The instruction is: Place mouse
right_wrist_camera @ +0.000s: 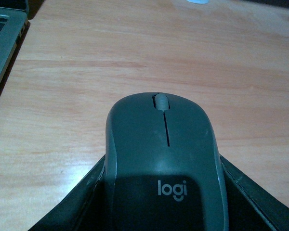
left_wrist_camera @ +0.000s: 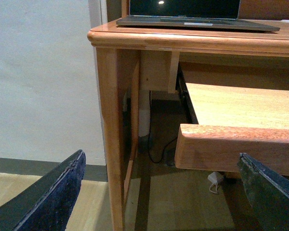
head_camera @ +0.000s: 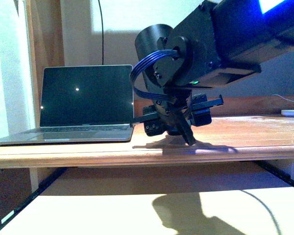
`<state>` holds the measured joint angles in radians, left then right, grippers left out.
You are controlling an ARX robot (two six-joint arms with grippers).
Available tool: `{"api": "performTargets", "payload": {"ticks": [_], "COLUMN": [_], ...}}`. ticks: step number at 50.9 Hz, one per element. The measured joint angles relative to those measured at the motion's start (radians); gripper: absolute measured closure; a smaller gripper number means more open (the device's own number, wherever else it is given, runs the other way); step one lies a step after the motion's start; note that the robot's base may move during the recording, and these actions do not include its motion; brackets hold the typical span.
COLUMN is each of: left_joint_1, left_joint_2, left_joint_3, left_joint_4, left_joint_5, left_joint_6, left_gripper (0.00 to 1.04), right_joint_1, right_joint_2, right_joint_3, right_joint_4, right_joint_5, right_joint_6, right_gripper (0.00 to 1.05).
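- Between the right gripper's [right_wrist_camera: 163, 168] fingers: the mouse [right_wrist_camera: 164, 139], clamped on both sides, wheel end pointing away from the wrist.
- Why there?
- It hangs low over the desk [right_wrist_camera: 135, 57], just beside the laptop [head_camera: 85, 100], above bare wood. That looks like the usual mouse spot, so likely the drop point. The side grip leaves the underside flat for setting down.
- Touching the desk?
- Cannot tell; the arm hides the underside in the front view.
- Left gripper [left_wrist_camera: 164, 192]?
- Fingers wide apart, holding nothing, down by the desk leg [left_wrist_camera: 111, 144] and the pull-out shelf [left_wrist_camera: 241, 103]. Probably parked clear of the work.
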<state>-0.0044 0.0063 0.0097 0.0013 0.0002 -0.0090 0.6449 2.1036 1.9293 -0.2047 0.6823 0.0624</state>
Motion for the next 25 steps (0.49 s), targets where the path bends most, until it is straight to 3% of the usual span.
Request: {"api": "performTargets", "payload": {"ticks": [12,25], "left_joint_1": [0.000,0.000], "left_joint_2": [0.000,0.000], "left_joint_3": [0.000,0.000], "left_joint_4": [0.000,0.000], "left_joint_5": [0.000,0.000], "left_joint_6": [0.000,0.000], "left_gripper": [0.08,0.08], "right_joint_1": [0.016,0.020], "right_joint_2": [0.104,0.105], "right_joint_3": [0.130,0.119], "right_joint_4": [-0.062,-0.025], "right_joint_5": [0.002,-0.041], "right_joint_6": [0.089,0.141], "right_gripper": [0.49,0.15]}}
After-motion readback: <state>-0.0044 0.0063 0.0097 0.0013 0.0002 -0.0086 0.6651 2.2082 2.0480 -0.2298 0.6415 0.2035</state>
